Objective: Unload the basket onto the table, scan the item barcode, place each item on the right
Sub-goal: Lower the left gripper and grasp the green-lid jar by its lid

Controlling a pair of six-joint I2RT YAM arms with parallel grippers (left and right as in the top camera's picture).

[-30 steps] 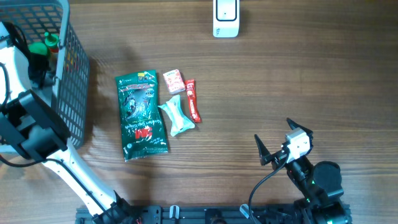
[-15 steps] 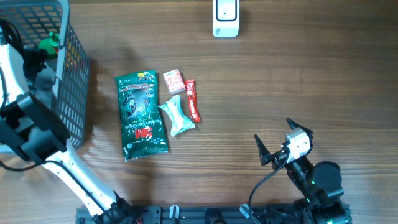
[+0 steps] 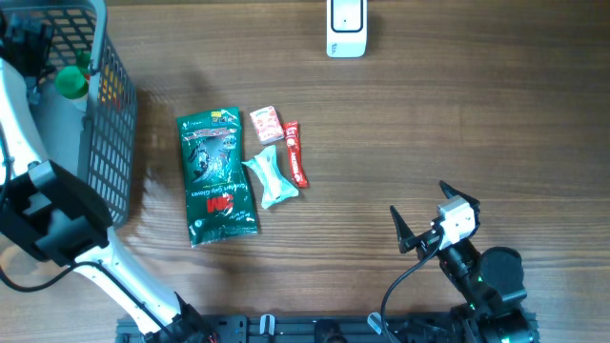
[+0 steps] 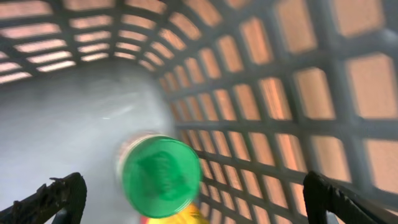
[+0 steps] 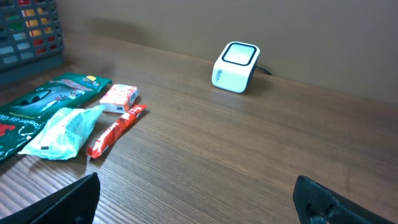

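The green-capped bottle sits inside the grey mesh basket at the upper left of the overhead frame, its cap facing up. In the left wrist view the cap fills the lower middle of the picture, blurred, with a bit of yellow just under it and the basket's lattice wall curving round on the right.

The left pincer hangs above the bottle inside the basket, its two fingers spread wide to the lower corners of the frame and gripping nothing; the cap lies between them without touching either.

The right pincer rests at the lower right of the overhead frame, spread wide too and empty, well apart from everything else.

The white scanner stands at the top centre of the bench. Left of centre lies a cluster of items: a dark green pouch, a pale teal packet just beside it, a red stick sachet touching the teal packet's right edge, and a small pink packet above them.
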